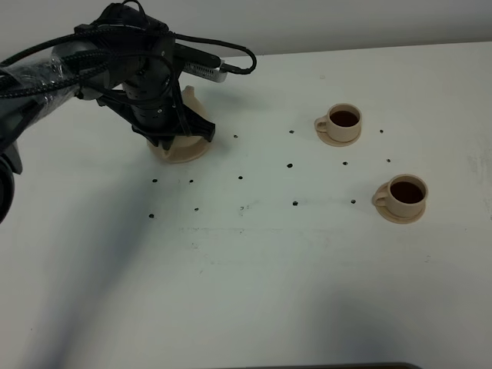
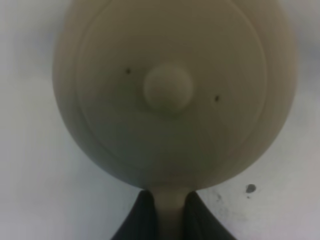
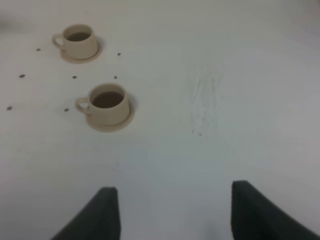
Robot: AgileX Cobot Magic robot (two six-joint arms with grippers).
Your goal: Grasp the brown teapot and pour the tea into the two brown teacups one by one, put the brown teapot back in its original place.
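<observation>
Tan ceramic is nearly all I get from the high camera under my left pincer (image 1: 171, 140): the round, squat beige brown teapot (image 1: 187, 146) sits low on the white counter (image 1: 254, 269), mostly masked by the arm, and I cannot tell whether the wide flat tan saucer disc that is its original place lies beneath it. Well off to the far side of that pincer stand the two small tan brown teacups on saucers, the farther one (image 1: 339, 123) and the nearer one (image 1: 402, 197), both dark with tea. I judge pouring is finished and the pot is being set back; the next move calls for checking that it rests flat, then parting the jaws and lifting straight off without dragging the handle.

From the left wrist, the pot's knobbed lid (image 2: 168, 88) fills the view just ahead of the pincer, and the dark fingers (image 2: 140, 220) sit clamped on either side of the loop handle (image 2: 169, 215).

From the right wrist, the right pincer (image 3: 170, 212) hangs spread wide and empty over bare counter, both cups well ahead of it. Small dark specks (image 1: 290, 164) dot the counter; nothing blocks a vertical retreat.
</observation>
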